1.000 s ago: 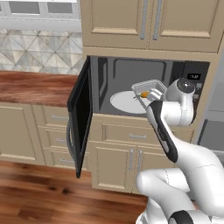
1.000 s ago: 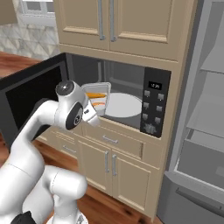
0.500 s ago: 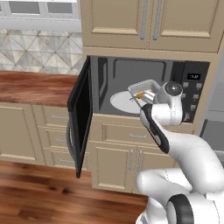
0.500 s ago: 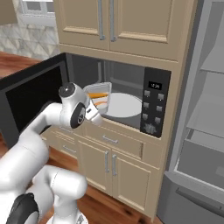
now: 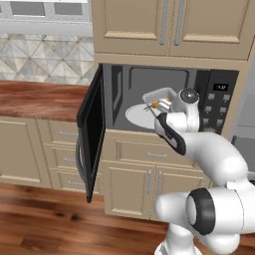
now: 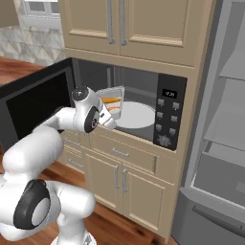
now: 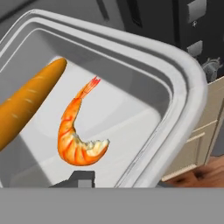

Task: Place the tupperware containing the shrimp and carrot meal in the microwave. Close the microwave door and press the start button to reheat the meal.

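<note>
My gripper (image 5: 167,105) is shut on the rim of the tupperware (image 5: 159,96), which hangs tilted at the mouth of the microwave (image 5: 218,106) cavity, just above the white turntable plate (image 5: 133,115). In the right base view the tupperware (image 6: 112,99) sits ahead of my wrist, left of the button panel (image 6: 167,117). The hand view looks into the tupperware (image 7: 183,87): a curled shrimp (image 7: 76,138) and a carrot (image 7: 26,105) lie on its floor. The microwave door (image 5: 91,134) stands wide open to the left.
A wooden counter (image 5: 40,99) runs left of the open door. Cabinets hang above the microwave and drawers (image 5: 149,154) sit below it. An open fridge (image 6: 215,143) stands to the right.
My hand has carried the tupperware a little further toward the microwave cavity, leftward in the left base view. The grip is unchanged and the door has not moved.
</note>
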Controlling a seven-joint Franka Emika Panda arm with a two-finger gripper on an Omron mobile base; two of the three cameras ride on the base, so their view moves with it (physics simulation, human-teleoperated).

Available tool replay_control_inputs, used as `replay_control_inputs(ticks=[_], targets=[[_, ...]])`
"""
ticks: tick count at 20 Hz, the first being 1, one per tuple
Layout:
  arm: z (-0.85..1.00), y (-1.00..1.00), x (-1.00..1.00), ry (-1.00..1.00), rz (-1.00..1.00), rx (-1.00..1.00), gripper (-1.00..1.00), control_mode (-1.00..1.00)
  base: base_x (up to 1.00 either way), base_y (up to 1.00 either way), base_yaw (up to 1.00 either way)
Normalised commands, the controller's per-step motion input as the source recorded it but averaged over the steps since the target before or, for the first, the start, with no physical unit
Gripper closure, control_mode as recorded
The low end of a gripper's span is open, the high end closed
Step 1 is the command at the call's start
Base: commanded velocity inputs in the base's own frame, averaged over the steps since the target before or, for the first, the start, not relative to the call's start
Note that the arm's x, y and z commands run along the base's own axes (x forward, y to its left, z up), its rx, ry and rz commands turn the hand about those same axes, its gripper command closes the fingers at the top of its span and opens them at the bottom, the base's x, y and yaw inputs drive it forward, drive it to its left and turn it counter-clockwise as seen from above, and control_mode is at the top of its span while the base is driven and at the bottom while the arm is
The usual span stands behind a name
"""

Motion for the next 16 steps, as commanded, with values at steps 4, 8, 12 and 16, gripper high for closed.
replay_control_inputs(ticks=[4, 8, 12, 16], targets=[[-0.12, -0.04, 0.39, 0.00, 0.00, 0.00, 1.00, -1.00, 0.00, 0.00, 0.00], [-0.28, -0.08, 0.34, 0.00, 0.00, 0.00, 1.00, -1.00, 0.00, 0.00, 0.00], [-0.35, -0.15, 0.29, 0.00, 0.00, 0.00, 1.00, -1.00, 0.00, 0.00, 0.00], [-0.35, -0.16, 0.28, 0.00, 0.00, 0.00, 1.00, -1.00, 0.00, 0.00, 0.00]])
